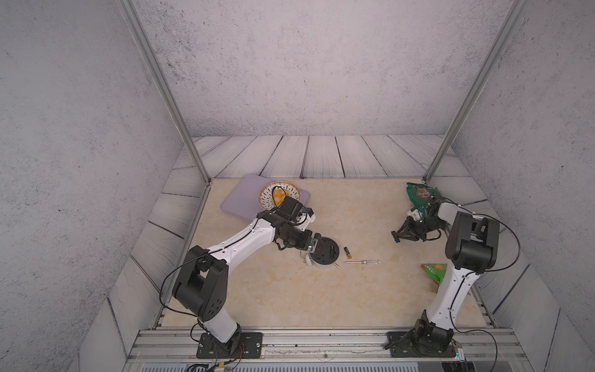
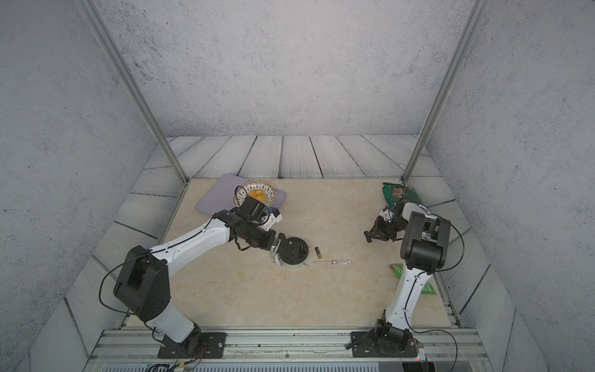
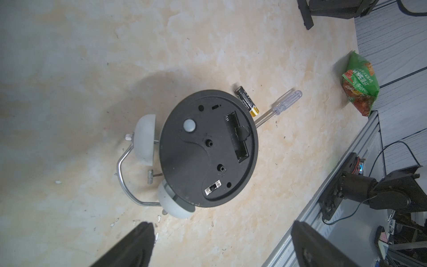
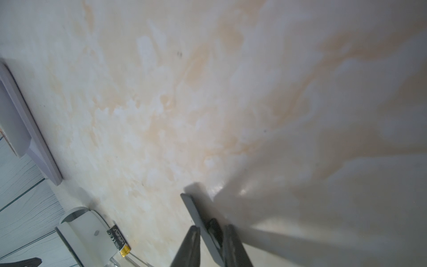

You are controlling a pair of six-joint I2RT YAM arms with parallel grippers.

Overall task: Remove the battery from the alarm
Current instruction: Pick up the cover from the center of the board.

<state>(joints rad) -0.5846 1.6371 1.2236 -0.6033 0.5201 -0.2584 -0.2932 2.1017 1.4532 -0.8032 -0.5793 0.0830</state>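
Beige marbled tabletop [image 1: 354,209], grey walls [image 1: 289,64]; left tool [image 3: 223,225] spread wide, right tool [image 4: 212,227] closing on dark lid [image 4: 196,208].

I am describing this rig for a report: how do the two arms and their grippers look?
Both the left arm and right arm have white shells, bulky black joints and thin black cables looping outside. The left gripper and right gripper are black, with flat tapering fingers.
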